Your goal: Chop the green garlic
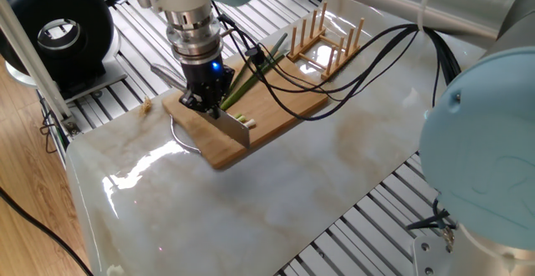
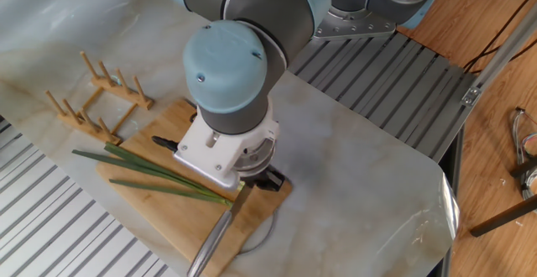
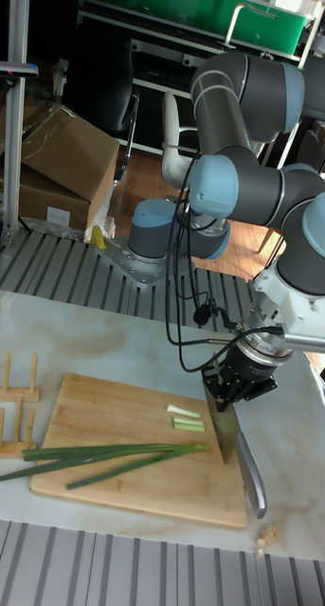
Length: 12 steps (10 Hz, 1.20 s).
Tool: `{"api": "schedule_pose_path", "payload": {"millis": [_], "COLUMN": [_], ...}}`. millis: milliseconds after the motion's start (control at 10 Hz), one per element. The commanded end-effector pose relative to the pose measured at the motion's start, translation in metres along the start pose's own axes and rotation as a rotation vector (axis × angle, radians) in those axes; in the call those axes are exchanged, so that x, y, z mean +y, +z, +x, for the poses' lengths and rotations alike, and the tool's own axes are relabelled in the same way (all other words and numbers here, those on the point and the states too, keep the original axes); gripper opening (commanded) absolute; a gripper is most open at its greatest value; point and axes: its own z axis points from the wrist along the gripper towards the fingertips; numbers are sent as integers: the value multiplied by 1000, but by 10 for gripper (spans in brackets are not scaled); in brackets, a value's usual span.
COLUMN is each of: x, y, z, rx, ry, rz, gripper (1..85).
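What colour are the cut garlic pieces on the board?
Pale whitish-green cut garlic pieces, clearest in the tall fixed view.

Hand (image 1: 207, 102) over green garlic (image 1: 247, 74)

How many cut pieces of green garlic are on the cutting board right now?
3 that show: one pale piece and two light green pieces lie side by side on the board, just beyond the knife. More may be hidden behind the blade or the gripper.
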Motion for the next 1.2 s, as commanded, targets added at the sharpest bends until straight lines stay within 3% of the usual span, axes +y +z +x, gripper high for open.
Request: {"api": "schedule_pose_path", "payload": {"millis": [0,200,400,600,900,1100], "x": [6,-14,-24,-43,-63,-70], "y": [-17,-30,-45,-51,-52,-42], "z": [-6,-14,-12,-20,-46,-62], "rx": [3,5,49,48,17,2], "ry": [19,15,-66,-102,-97,-152], "rz": [-26,19,35,68,47,41], "gripper": [13,13,13,13,13,13]}}
